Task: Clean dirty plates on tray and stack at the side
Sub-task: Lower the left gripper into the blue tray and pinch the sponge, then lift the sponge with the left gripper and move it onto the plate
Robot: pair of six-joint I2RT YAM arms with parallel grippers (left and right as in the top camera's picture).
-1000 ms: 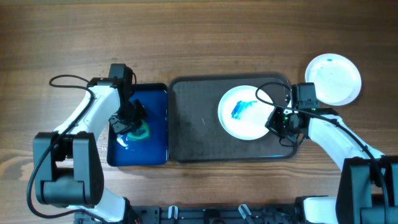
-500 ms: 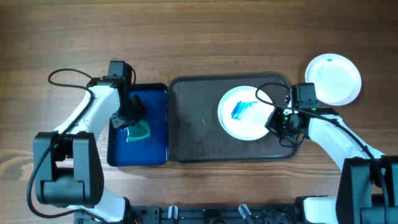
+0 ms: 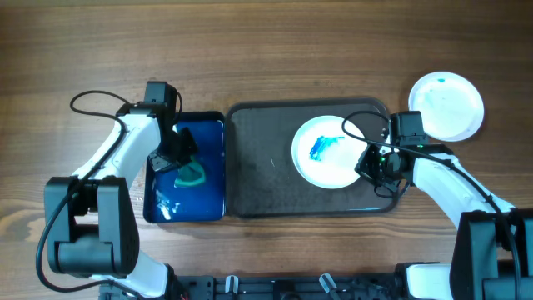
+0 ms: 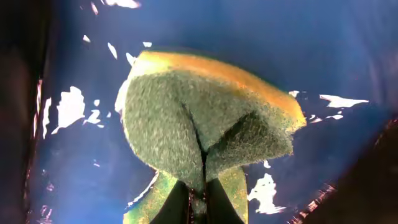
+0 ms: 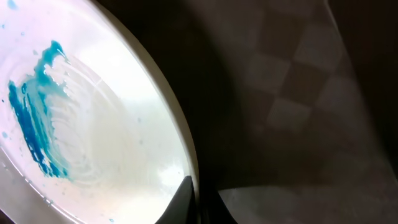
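Note:
A white plate [image 3: 329,151] with a blue smear [image 3: 325,147] lies on the right half of the dark grey tray [image 3: 262,171]. My right gripper [image 3: 370,163] is shut on the plate's right rim. In the right wrist view its jaws [image 5: 198,186] pinch the rim of that plate [image 5: 93,124]. A plain white plate [image 3: 447,106] rests on the table at the far right, off the tray. My left gripper [image 3: 177,162] is shut on a green and yellow sponge [image 3: 191,174] over the blue tray. The sponge [image 4: 205,118] folds where the gripper [image 4: 198,190] squeezes it.
A small deep-blue tray [image 3: 210,142] with wet glints stands against the left side of the grey tray; its floor [image 4: 311,50] fills the left wrist view. Cables loop beside both arms. Bare wooden table [image 3: 266,50] lies beyond the trays.
The left gripper has shifted slightly over the blue tray and closed tighter on the sponge, which now shows a little further right. The right arm and plate have not moved.

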